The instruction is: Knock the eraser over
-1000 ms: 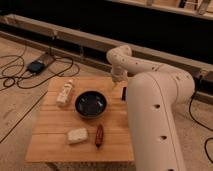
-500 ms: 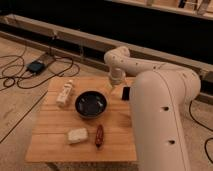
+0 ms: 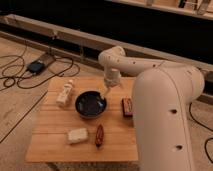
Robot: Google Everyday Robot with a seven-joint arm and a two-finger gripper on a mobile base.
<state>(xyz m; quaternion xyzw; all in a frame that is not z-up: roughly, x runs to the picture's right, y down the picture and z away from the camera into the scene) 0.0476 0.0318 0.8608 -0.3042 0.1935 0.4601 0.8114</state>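
Observation:
The eraser (image 3: 127, 106) is a small reddish-brown block with dark edges. It lies flat on the wooden table (image 3: 50, 135), broad face up, right of the dark bowl (image 3: 90, 105) and close against my white arm's large body. My gripper (image 3: 106, 90) hangs down from the wrist above the bowl's right rim. It is a little left of and behind the eraser, apart from it.
A white bottle (image 3: 65, 93) lies left of the bowl. A pale cream block (image 3: 77, 135) and a slim pointed reddish-brown object (image 3: 99, 135) lie near the front edge. Cables and a dark device (image 3: 36, 66) lie on the floor at left.
The eraser stood on its thin edge before and now lies flat with its reddish face up. My gripper has moved left toward the bowl's rim.

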